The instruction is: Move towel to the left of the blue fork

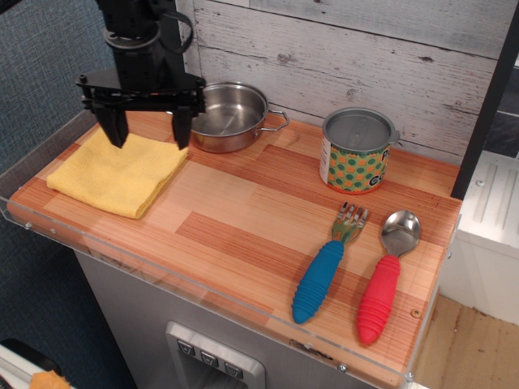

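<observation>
A wooden worktop (243,219) with a clear plastic edge carries the scene. The black gripper (147,130) hangs over the far edge of the yellow towel (117,170), its fingers (182,127) spread wide and holding nothing. The folded towel lies at the worktop's left end, well apart from the blue fork (328,263), which rests near the right front beside a red-handled spoon (385,279). Behind sit a steel pan (231,117) and a polka-dot tin (357,151), its lettering partly turned away and unreadable.
</observation>
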You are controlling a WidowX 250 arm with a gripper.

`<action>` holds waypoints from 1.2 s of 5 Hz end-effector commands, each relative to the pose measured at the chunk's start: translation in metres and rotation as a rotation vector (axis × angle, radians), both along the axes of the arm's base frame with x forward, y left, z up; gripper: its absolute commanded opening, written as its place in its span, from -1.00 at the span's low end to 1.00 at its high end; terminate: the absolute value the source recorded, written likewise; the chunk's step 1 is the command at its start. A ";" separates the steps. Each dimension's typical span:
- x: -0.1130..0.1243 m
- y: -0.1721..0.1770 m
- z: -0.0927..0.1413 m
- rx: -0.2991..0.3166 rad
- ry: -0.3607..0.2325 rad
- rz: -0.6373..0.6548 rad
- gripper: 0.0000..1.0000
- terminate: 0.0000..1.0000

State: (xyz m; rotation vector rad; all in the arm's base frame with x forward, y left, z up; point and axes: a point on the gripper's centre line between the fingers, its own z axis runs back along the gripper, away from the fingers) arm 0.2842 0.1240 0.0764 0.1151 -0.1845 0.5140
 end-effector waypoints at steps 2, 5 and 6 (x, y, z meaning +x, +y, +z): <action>0.015 0.061 -0.021 0.022 0.002 0.066 -1.00 -1.00; 0.008 0.064 -0.050 0.012 0.009 0.045 -1.00 -1.00; 0.008 0.055 -0.047 -0.002 -0.009 0.030 -1.00 -1.00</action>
